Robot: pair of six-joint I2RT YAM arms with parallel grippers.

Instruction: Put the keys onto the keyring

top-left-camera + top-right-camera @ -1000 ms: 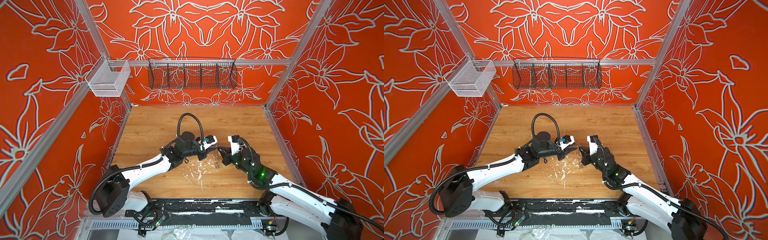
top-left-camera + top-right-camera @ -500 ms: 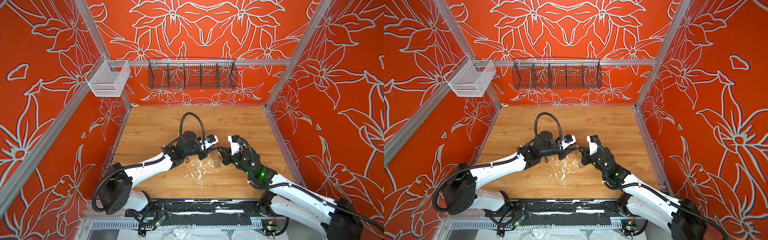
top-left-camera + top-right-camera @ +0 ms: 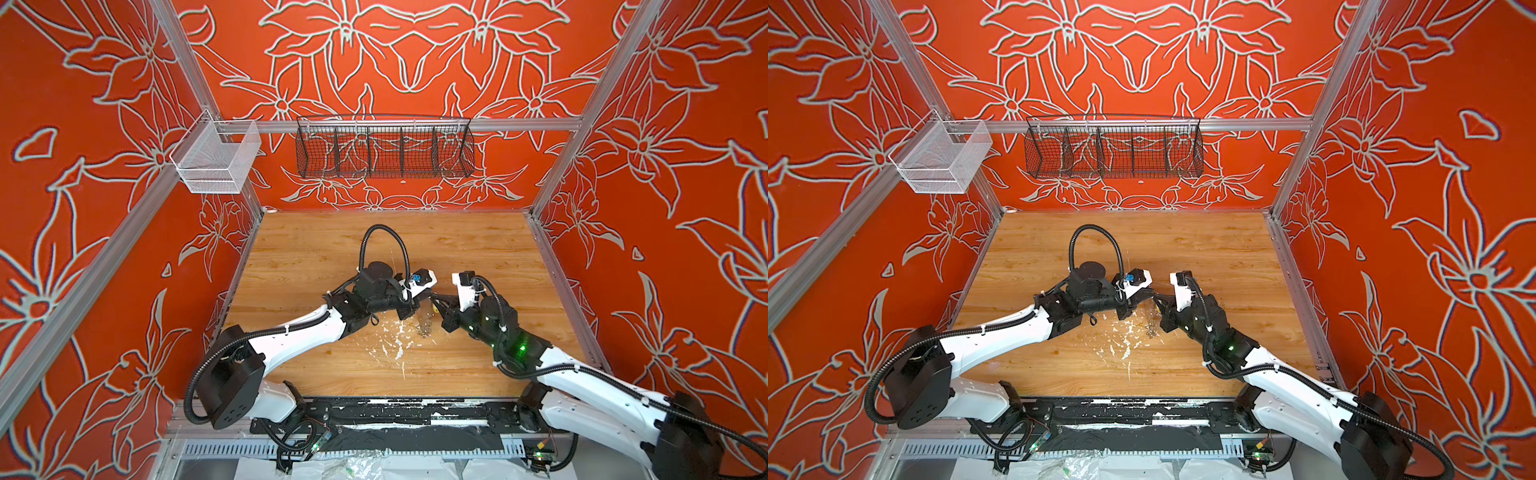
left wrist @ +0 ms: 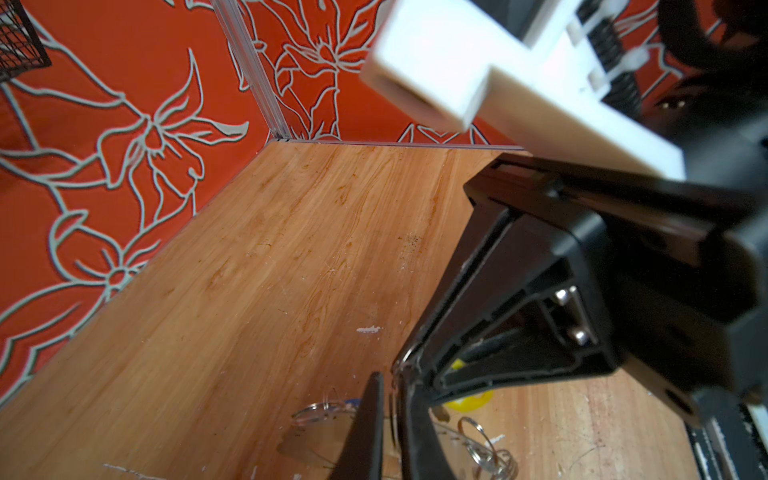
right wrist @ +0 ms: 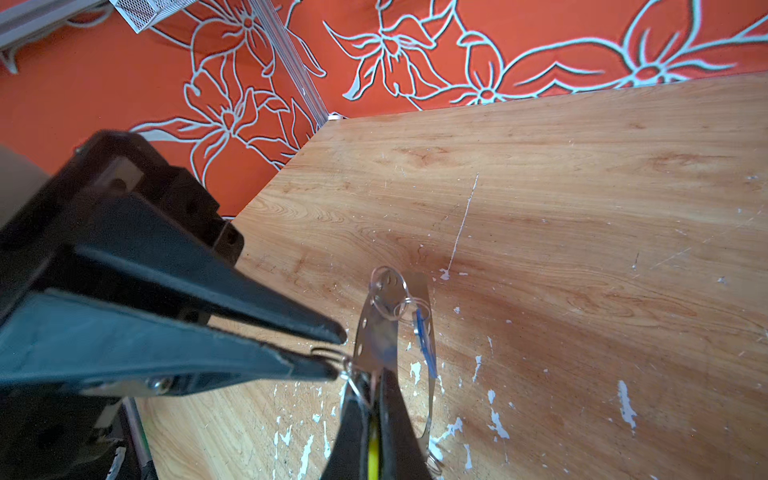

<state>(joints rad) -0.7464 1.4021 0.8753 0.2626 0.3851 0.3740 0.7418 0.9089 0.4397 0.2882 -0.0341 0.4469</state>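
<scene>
Both grippers meet tip to tip above the middle of the wooden table. In the right wrist view the keyring, a flat grey ring, stands on edge with the blue key's tag hanging from one of its split rings. My left gripper is shut on a small split ring at the keyring's edge. My right gripper is shut on the yellow key, whose tag shows between its fingers. In the left wrist view my left gripper pinches thin metal, with the yellow tag behind. In a top view the keyring hangs below both tips.
A black wire basket hangs on the back wall and a white mesh basket on the left wall. White paint flecks mark the wood near the grippers. Orange walls enclose the table on three sides.
My left gripper has shut on the split ring after edging right towards the right gripper. The right arm has edged left with the yellow key.
</scene>
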